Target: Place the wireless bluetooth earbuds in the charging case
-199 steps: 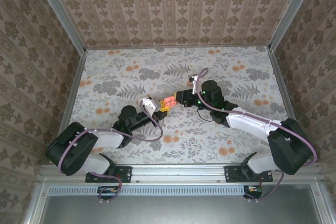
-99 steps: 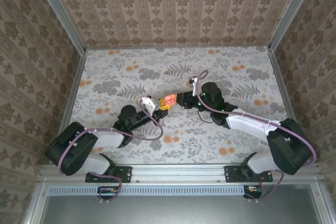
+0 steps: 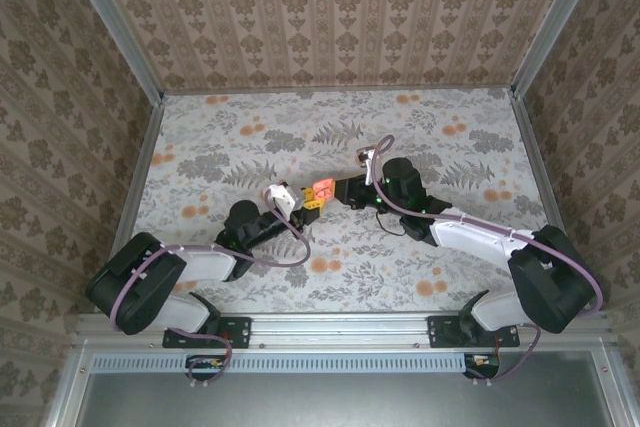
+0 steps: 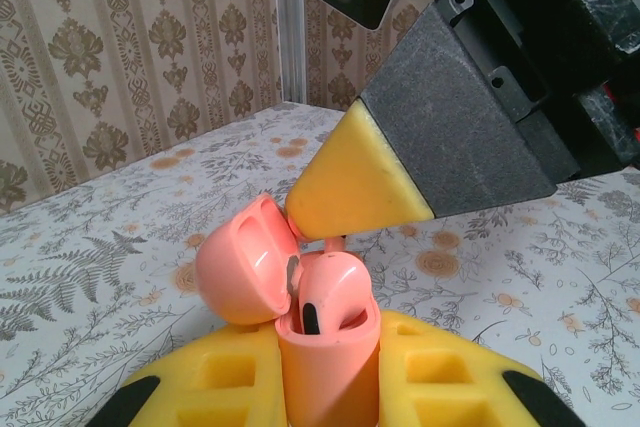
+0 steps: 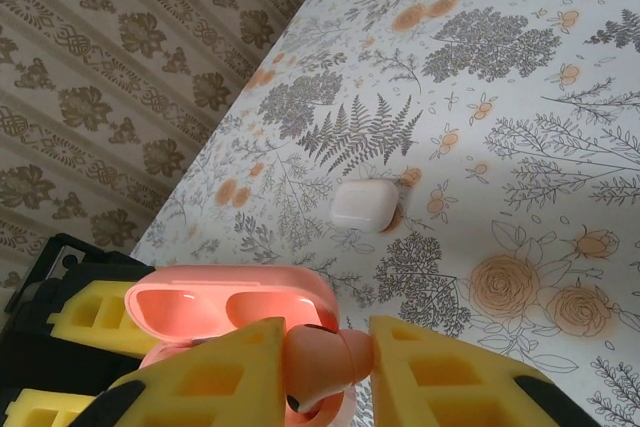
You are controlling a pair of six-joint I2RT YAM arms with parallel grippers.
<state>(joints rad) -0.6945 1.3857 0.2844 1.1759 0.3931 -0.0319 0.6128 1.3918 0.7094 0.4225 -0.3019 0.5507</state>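
Left wrist view: left gripper (image 4: 325,399), jaws shut tight on pink charging case (image 4: 326,345), lid (image 4: 245,262) swung open toward 10 o'clock. Right gripper (image 5: 320,372), jaws barely parted, pinches earbud (image 5: 322,352) over case mouth, entering from 1 o'clock. Step in hand: seating earbud. Next move: align with socket, press down, release.

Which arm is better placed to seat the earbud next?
Right. The right gripper pinches a pink earbud at the mouth of the open pink case; the left gripper is shut on that case, so it can only steady it.
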